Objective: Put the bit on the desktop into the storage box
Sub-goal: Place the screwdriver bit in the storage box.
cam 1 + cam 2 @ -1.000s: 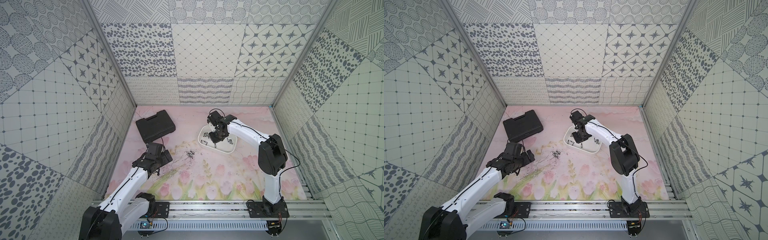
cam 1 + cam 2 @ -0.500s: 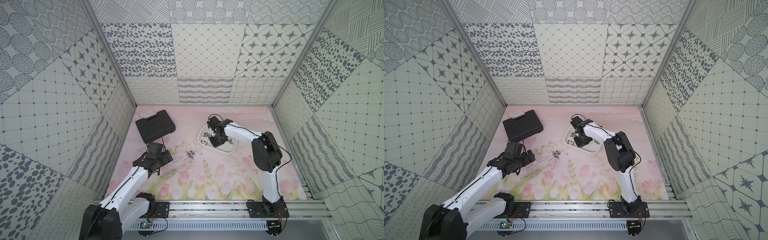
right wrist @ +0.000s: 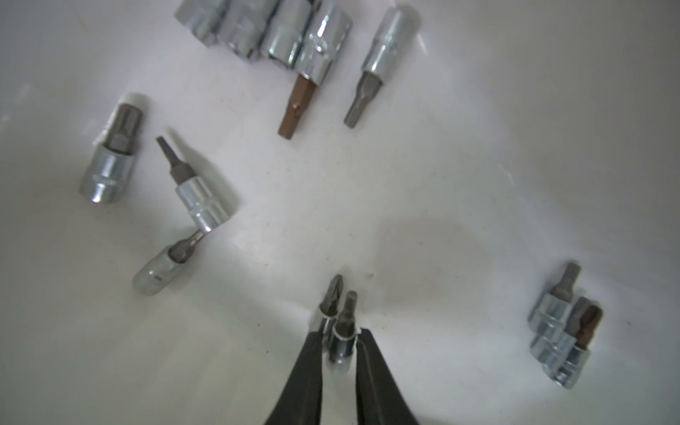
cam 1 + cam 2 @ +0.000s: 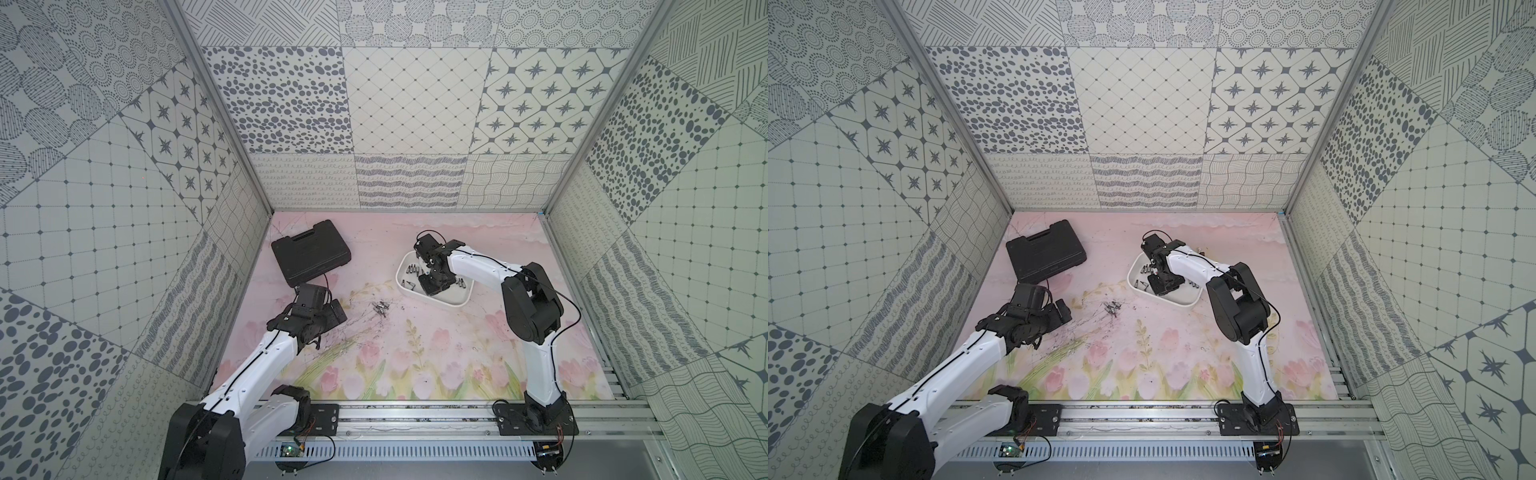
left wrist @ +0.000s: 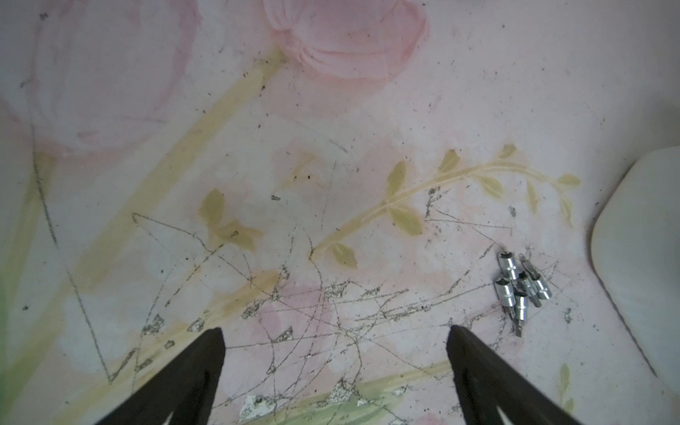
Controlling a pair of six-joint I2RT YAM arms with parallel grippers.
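Loose bits (image 5: pixel 520 287): a small heap of chrome socket-ended driver bits on the table (image 5: pixel 331 110), touching each other, near the white storage box (image 5: pixel 640 257) but outside it. The same heap shows in both top views (image 4: pixel 380 308). Judged small, light, stiff steel, shiny and slippery, likely to roll. Best pinched across the thick socket end, one or two at a time, low to the surface. Stored bits (image 3: pixel 191 198) already lie scattered on the box floor. Right hand (image 3: pixel 340 333) is down inside the box, fingers nearly together with a pair of bits (image 3: pixel 346 320) between them. Can't tell whether it is still pinching or just letting go. Left hand (image 5: pixel 335 328) is spread wide and empty, hovering over the scratched print beside the heap. Black tool case (image 4: pixel 309 251) sits closed at the far left, well apart. Versus a second ago: the right hand has dropped from above the box down into it. The left arm and the heap look unchanged.
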